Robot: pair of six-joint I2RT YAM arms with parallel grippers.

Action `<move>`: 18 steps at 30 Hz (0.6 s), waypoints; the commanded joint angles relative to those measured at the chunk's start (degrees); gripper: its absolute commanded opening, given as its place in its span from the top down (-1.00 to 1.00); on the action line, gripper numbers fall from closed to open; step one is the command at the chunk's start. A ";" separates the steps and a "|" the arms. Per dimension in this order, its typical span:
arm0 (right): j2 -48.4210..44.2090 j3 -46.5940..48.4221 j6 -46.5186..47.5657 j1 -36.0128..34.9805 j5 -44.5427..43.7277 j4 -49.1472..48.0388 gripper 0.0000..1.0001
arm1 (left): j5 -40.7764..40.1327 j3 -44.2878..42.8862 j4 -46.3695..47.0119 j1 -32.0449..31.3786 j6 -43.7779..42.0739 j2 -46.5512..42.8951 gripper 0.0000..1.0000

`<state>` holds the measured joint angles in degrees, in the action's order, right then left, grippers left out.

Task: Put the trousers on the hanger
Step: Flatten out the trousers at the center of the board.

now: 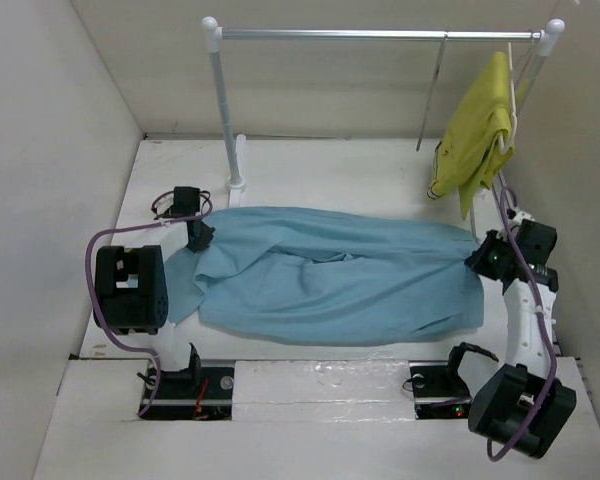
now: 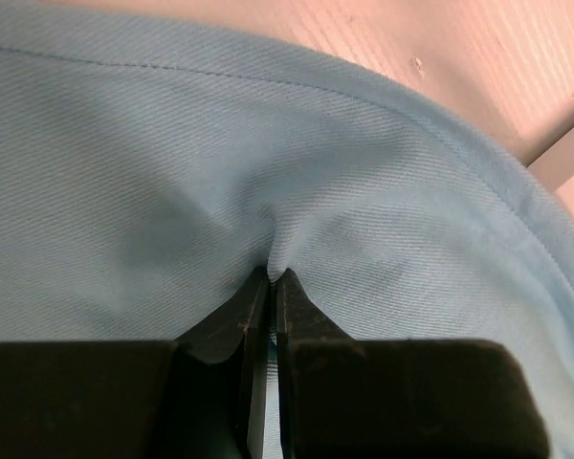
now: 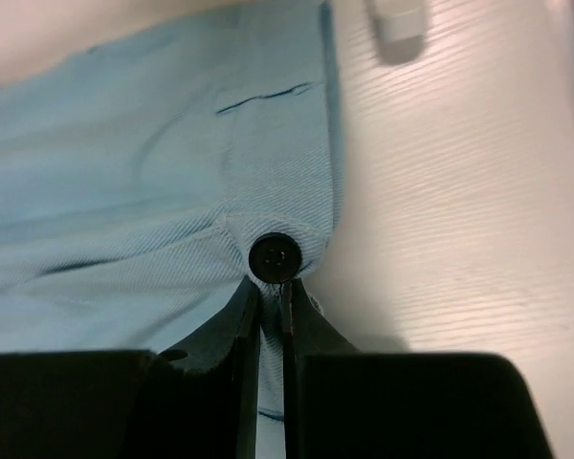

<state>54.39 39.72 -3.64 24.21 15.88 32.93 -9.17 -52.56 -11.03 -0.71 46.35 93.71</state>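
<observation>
White clothes rail, yellow-green garment hanging at its right end

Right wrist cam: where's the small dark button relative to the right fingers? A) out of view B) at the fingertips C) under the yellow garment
B: the small dark round button on the light sky-blue cloth trousers sits just past the tips of the right fingers, shut on the cloth.
</observation>
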 commanded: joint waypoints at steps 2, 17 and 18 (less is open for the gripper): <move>1.23 5.45 2.85 3.13 -15.33 2.50 1.00 | -6.38 -3.78 -2.06 0.71 -3.71 -0.02 1.00; -4.55 1.16 3.73 -26.16 3.00 -7.85 0.63 | -15.70 -0.45 -11.99 3.15 -8.92 -15.56 -0.32; -5.08 -0.68 3.81 -30.06 5.19 -9.27 0.83 | -15.44 0.51 -13.74 4.56 -7.78 -17.93 -0.29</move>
<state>52.60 41.63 0.36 3.36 13.45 29.74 -19.92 -54.65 -19.42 -0.43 37.19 81.89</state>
